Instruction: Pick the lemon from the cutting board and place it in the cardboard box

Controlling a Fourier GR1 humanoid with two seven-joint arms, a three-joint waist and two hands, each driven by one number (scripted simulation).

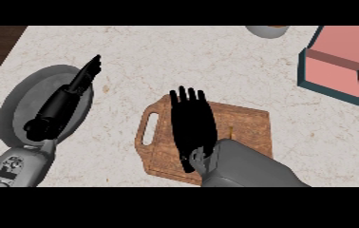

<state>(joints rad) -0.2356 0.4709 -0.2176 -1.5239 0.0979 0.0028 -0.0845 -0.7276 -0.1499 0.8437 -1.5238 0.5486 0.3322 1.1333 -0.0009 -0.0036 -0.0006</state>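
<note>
A brown wooden cutting board with a handle slot on its left lies at the centre of the counter. My right hand hovers flat over the board's left half, open, its straight fingers pointing away from me. No lemon shows; the hand and forearm cover much of the board. The box, teal outside and pink inside, sits at the right edge, partly cut off. My left hand rests at the left with fingers straight, holding nothing.
A grey round plate lies under my left forearm at the left. A grey rounded object shows at the top edge. Pale marble counter spreads between the board and the box.
</note>
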